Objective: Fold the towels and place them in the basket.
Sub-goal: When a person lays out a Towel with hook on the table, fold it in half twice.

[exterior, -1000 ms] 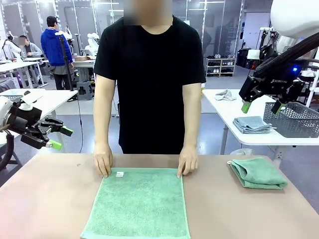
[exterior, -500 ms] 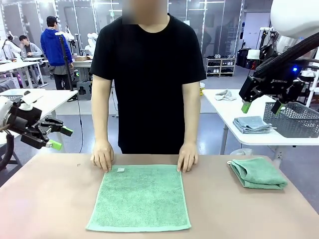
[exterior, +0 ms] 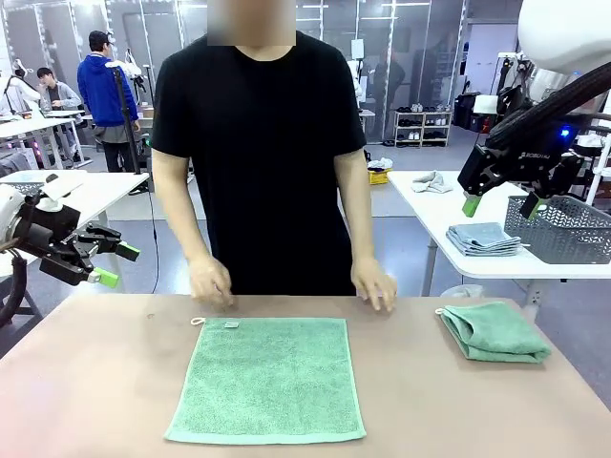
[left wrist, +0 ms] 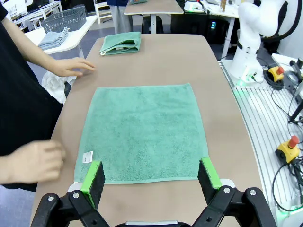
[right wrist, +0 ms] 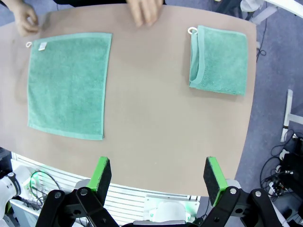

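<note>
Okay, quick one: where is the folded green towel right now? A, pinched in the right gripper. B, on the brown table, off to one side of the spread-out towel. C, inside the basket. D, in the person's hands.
B: the folded towel lies on the table, apart from the spread-out towel, with nothing touching it.

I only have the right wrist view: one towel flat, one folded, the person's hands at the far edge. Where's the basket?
Observer: The basket sits on a white side table beyond the main table's far right corner, next to folded grey cloths.
Operator: And the left gripper?
Observer: The left gripper hangs off the main table's left side, jaws open, holding nothing.
</note>
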### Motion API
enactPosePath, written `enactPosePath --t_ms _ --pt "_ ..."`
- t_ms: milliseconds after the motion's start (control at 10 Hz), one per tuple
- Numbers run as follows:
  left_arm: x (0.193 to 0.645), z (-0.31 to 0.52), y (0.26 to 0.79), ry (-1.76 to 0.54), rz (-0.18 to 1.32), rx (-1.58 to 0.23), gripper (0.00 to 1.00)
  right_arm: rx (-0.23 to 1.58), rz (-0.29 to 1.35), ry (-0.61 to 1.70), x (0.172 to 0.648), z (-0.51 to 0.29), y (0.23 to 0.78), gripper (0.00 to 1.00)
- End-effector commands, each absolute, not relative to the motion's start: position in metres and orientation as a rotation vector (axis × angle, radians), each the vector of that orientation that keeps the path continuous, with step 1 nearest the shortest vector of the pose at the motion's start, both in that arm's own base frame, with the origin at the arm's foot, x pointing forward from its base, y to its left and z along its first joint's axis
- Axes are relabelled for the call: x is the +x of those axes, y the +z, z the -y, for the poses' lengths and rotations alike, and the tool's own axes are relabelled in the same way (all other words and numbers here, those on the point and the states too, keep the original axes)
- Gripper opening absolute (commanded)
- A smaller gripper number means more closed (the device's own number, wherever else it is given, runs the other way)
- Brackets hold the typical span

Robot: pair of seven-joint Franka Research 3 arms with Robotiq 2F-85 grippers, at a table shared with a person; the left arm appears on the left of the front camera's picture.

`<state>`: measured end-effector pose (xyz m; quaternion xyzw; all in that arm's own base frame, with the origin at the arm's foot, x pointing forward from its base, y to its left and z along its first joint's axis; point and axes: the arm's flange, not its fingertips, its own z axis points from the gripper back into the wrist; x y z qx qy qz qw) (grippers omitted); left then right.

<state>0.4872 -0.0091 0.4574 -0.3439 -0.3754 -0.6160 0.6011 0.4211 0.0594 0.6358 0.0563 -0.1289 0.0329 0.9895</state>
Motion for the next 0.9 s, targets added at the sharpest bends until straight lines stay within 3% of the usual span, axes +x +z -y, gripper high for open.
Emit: enactPosePath --t_ms 0,800 --pt "0.4859 0.0095 0.4586 -1.426 0.876 -0.788 1.0 0.118 0.253 0.066 0.4203 -0.0597 0.6368 0.98" --pt "0.4872 0.0091 0.4574 -1.427 0.87 -0.797 1.0 0.113 0.259 0.066 0.4211 -0.0594 0.6358 0.98"
